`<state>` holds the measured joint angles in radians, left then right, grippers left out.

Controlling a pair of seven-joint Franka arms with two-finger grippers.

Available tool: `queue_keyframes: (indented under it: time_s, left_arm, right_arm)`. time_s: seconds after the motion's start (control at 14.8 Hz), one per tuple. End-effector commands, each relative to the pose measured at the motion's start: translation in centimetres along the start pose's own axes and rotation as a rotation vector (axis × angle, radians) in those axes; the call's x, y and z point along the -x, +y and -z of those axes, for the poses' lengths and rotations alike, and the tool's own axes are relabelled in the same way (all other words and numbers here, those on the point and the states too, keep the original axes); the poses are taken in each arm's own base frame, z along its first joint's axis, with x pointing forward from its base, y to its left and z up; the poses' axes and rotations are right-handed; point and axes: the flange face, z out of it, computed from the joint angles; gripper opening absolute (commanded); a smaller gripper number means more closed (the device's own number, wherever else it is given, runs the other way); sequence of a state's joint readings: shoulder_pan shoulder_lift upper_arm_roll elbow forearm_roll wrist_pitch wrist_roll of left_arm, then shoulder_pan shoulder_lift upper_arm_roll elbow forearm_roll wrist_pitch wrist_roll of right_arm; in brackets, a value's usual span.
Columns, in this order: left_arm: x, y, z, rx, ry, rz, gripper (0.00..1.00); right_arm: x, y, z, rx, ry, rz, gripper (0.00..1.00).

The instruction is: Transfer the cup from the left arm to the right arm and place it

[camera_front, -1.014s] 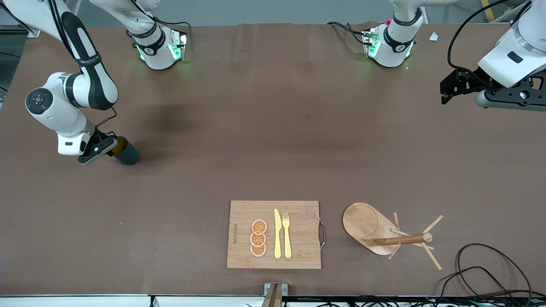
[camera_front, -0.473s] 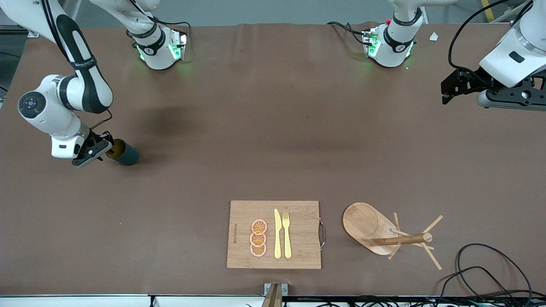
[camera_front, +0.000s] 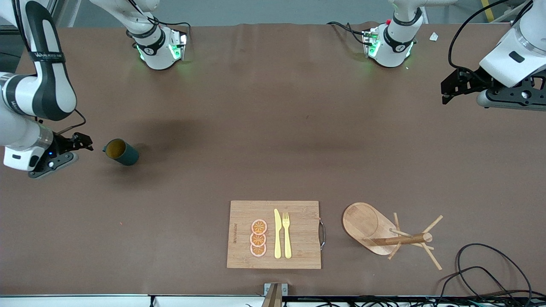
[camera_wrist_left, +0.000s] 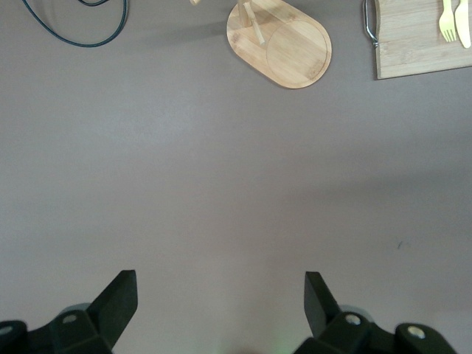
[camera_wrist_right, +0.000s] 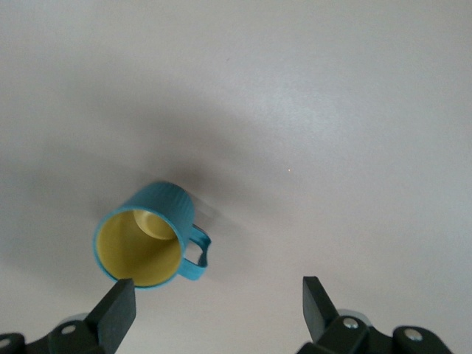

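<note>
The dark teal cup (camera_front: pixel 122 152) stands on the table near the right arm's end, its yellowish-brown inside showing. It also shows in the right wrist view (camera_wrist_right: pixel 150 241), handle turned to one side. My right gripper (camera_front: pixel 83 143) is open and empty, a short way from the cup toward the right arm's end of the table; in its wrist view (camera_wrist_right: pixel 214 310) the cup sits just ahead of one finger. My left gripper (camera_front: pixel 445 90) is open and empty, waiting over the bare table at the left arm's end (camera_wrist_left: pixel 221 299).
A wooden cutting board (camera_front: pixel 243 234) with orange slices, a yellow knife and fork lies near the front camera. A wooden peg rack (camera_front: pixel 384 232) stands upright beside it; a black cable (camera_front: pixel 490 273) loops past it. The rack (camera_wrist_left: pixel 280 44) shows in the left wrist view.
My right gripper has let go of the cup and drawn away from it toward the right arm's end of the table. The cup stays put. The left arm has not moved.
</note>
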<state>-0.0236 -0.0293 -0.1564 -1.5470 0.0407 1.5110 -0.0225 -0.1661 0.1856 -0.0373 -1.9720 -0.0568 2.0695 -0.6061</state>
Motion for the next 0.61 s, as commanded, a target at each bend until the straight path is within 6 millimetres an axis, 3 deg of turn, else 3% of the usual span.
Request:
queue_keyframes:
  time_s: [0.0, 0.07, 0.27, 0.54]
  left_arm:
    - [0.2, -0.1, 0.6, 0.008, 0.011, -0.011, 1.00]
    - [0.2, -0.1, 0.6, 0.008, 0.011, -0.011, 1.00]
    - [0.2, -0.2, 0.9, 0.003, 0.017, -0.012, 1.00]
    - [0.3, -0.5, 1.1, 0.003, 0.014, -0.011, 1.00]
  right_arm:
    - [1.0, -1.0, 6.0, -0.114, 0.035, -0.245, 1.00]
    - [1.3, -1.3, 8.7, -0.119, 0.028, -0.324, 1.00]
    - [2.6, -2.9, 15.5, -0.112, 0.061, -0.334, 1.00]
    - [2.6, -5.0, 21.3, -0.098, 0.061, -0.340, 1.00]
